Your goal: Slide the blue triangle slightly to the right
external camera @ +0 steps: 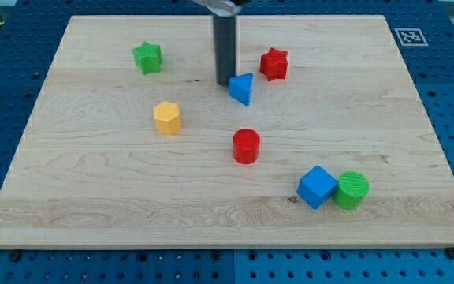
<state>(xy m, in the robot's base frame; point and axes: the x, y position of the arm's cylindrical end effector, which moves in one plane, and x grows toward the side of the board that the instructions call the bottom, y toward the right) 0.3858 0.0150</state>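
The blue triangle [242, 88] lies on the wooden board [93, 181], a little above the board's middle. My tip [225, 82] stands at the triangle's left side, touching or nearly touching its upper left edge. The dark rod rises from there to the view's top. The red star [274, 64] lies just to the upper right of the triangle, a small gap away.
A green star [147, 57] lies at the upper left. A yellow hexagon [167, 117] lies left of centre. A red cylinder [246, 146] lies below the triangle. A blue cube [317, 187] and a green cylinder [351, 190] touch at the lower right.
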